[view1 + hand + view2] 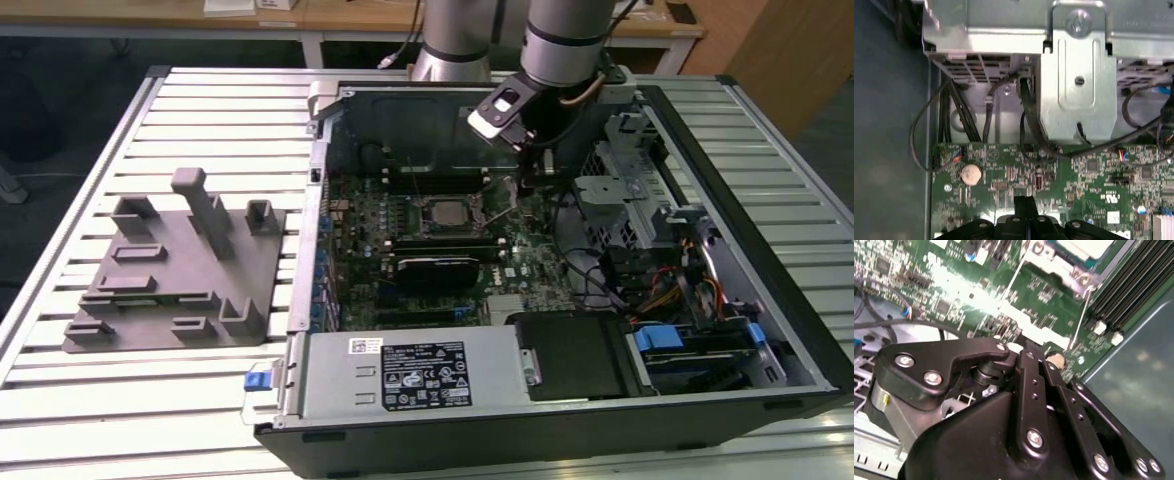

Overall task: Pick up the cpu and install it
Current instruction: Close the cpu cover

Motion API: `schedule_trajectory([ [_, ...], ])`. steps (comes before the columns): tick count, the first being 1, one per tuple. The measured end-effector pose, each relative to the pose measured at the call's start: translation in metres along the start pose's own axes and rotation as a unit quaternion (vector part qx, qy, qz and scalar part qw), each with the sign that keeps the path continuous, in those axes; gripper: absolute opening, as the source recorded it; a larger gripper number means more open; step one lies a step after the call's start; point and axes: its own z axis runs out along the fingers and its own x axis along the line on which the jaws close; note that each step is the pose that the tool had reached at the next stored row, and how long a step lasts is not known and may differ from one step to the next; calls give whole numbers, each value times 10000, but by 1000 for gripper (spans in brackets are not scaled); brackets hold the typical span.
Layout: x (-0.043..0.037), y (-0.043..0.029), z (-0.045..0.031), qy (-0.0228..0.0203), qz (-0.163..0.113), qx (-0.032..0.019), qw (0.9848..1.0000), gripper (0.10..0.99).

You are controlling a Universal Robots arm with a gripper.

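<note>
Grey fixture block on the exterior view's left, open computer case beside it, cpu lying flat on the motherboard inside, my gripper just to the exterior view's right of it, fingers pressed together, holding nothing.

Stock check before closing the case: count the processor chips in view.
1. The cpu lies in the socket on the green board inside the case. Others may be hidden beneath the arm.

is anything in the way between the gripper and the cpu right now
The socket's opened metal load frame is. The cpu lies in its socket on the board. The gripper hangs to the exterior view's right of it, with the frame and its arms standing between them.
</note>
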Motion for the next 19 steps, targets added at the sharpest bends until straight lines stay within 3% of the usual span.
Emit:
schedule_trajectory([
  [6,-1,-189,-5,4,0,0,10000,106],
  [16,-4,-621,-16,8,7,-1,10000,106],
  [19,-4,-695,-16,9,9,-2,10000,106],
])
